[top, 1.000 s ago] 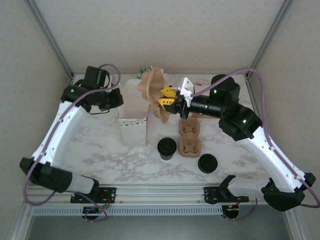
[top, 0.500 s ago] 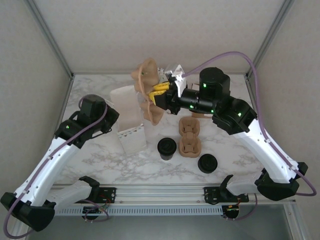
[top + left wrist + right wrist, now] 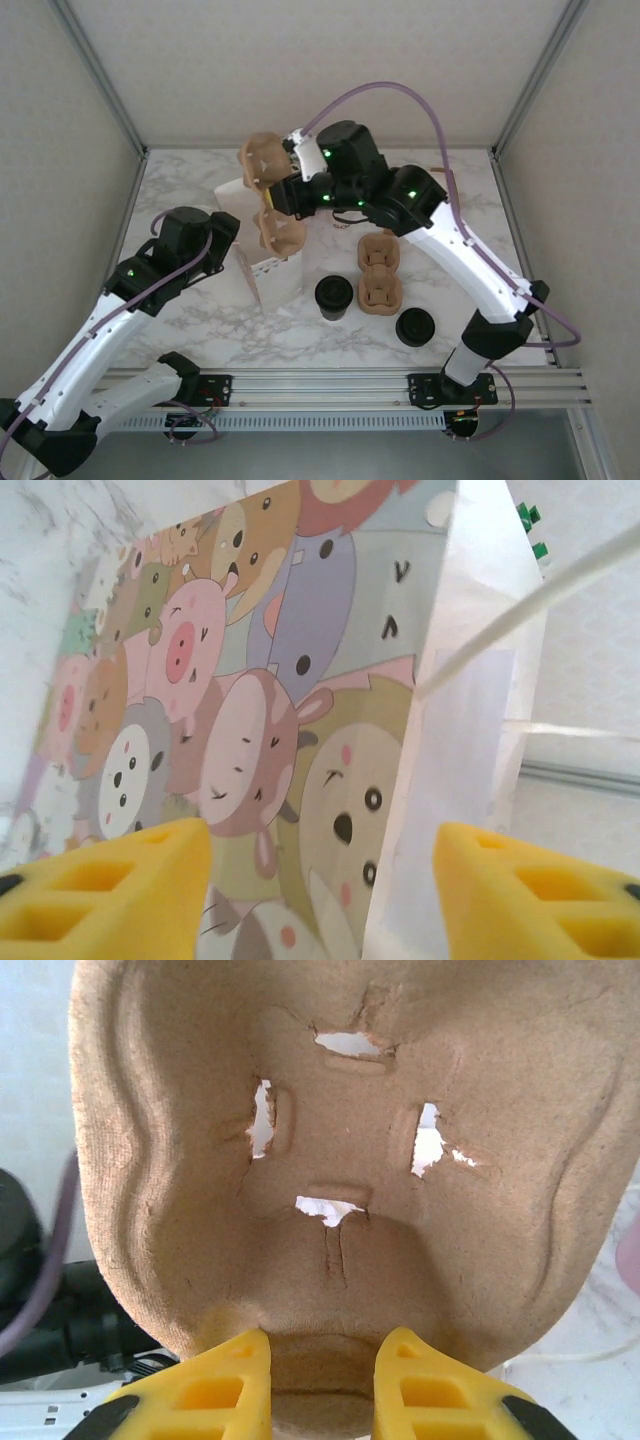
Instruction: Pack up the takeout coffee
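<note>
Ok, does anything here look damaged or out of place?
Yes: the pulp cup carrier pinched in the right tool has ragged, torn-looking slits and a crack running down its middle. The paper bag looks tilted rather than square in the top view.

Lighting: bright, diffuse, even. Shadows: faint, soft, on marble table [image 3: 250,330]. Focus: yellow fingertips [image 3: 100,880] blurred, left wrist view.

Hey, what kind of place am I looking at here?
Probably a robot test cell staged as a takeout packing counter: aluminium frame posts and plain walls, a marble-look table, plus lidded coffee cups, pulp cup carriers and a printed paper bag.
</note>
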Robot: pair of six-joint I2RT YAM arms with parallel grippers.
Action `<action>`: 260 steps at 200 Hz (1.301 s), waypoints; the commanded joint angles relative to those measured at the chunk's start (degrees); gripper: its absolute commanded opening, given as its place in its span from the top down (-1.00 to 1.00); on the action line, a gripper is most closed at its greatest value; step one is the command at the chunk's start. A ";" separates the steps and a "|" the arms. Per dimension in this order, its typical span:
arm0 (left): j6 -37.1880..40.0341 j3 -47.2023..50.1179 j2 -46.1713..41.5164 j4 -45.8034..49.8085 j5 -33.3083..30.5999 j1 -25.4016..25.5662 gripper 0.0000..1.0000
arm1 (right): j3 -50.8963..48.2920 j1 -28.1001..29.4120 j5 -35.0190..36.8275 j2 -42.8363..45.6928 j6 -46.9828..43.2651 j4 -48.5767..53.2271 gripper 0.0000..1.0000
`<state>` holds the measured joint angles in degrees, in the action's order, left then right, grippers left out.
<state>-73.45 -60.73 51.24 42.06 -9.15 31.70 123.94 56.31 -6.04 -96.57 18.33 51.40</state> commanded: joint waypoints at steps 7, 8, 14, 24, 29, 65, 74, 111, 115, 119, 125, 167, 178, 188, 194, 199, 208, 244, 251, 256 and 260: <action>4.11 -1.73 -2.35 5.48 -1.41 0.59 -0.70 | 4.63 2.27 6.03 -2.60 1.56 2.13 0.63; 4.28 -1.79 -2.36 5.74 -1.41 0.57 -0.73 | 4.73 2.29 6.12 -2.71 1.55 2.13 0.63; 5.02 -2.05 -2.77 6.81 -1.40 0.51 -0.86 | 5.45 2.55 7.17 -3.50 1.45 2.43 0.63; 6.53 -2.34 -3.56 7.76 -1.23 0.55 -1.00 | 7.15 3.05 8.84 -5.01 1.52 3.16 0.63; 7.38 -2.46 -4.04 7.94 -0.96 0.59 -1.00 | 8.14 3.37 9.92 -5.73 1.43 3.64 0.63; 14.04 -6.50 -5.53 11.51 -0.78 0.64 -1.00 | 15.65 4.99 15.64 -11.91 0.36 6.57 0.58; 15.21 -7.64 -5.71 12.79 -1.57 0.64 -1.00 | 17.07 5.20 16.81 -13.10 0.22 6.90 0.58; 16.99 -10.08 -7.88 14.80 -5.33 0.64 -0.99 | 20.62 5.23 19.01 -17.28 -0.67 8.10 0.59; 17.18 -10.33 -8.18 14.99 -5.89 0.64 -1.00 | 21.04 5.25 19.20 -17.72 -0.78 8.39 0.59; 17.39 -10.66 -8.30 15.32 -6.67 0.60 -1.00 | 21.38 5.26 19.23 -18.12 -0.96 8.73 0.58; 17.61 -11.15 -8.66 15.91 -7.94 0.59 -1.00 | 21.97 5.22 19.38 -18.73 -1.08 9.29 0.58; 19.21 -11.98 -10.81 19.01 -15.34 0.59 -0.90 | 23.28 5.48 19.61 -21.31 -2.50 11.46 0.59; 19.55 -11.76 -10.99 18.87 -15.59 0.56 -0.83 | 23.44 5.64 19.58 -21.70 -2.98 12.07 0.59; 19.57 -11.52 -10.83 18.59 -15.55 0.62 -0.76 | 23.59 5.72 19.67 -22.10 -3.25 12.86 0.59; 19.68 -11.35 -10.69 18.37 -15.10 0.57 -0.72 | 23.76 5.81 19.65 -22.37 -3.52 13.32 0.58; 19.81 -11.14 -10.56 18.07 -14.66 0.62 -0.69 | 23.97 5.88 19.67 -22.63 -3.56 13.79 0.59; 20.01 -10.84 -10.14 17.62 -13.85 0.59 -0.67 | 24.83 5.97 19.83 -23.15 -3.69 14.65 0.58; 20.67 -10.38 -8.51 16.96 -11.81 0.60 -0.54 | 25.75 6.09 19.93 -24.77 -3.83 16.82 0.58; 20.78 -10.29 -8.36 16.95 -11.63 0.59 -0.52 | 25.91 6.20 20.02 -25.08 -3.81 17.11 0.57; 20.77 -10.22 -8.35 16.99 -11.60 0.64 -0.51 | 26.06 6.26 20.12 -25.34 -3.67 17.38 0.57; 20.71 -10.20 -8.42 16.97 -11.62 0.51 -0.51 | 26.30 6.24 20.15 -25.56 -3.60 17.60 0.57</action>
<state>-53.74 -71.48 42.72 58.63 -21.45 31.83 147.87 61.78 12.64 -120.38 15.59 66.37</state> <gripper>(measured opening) 0.763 0.217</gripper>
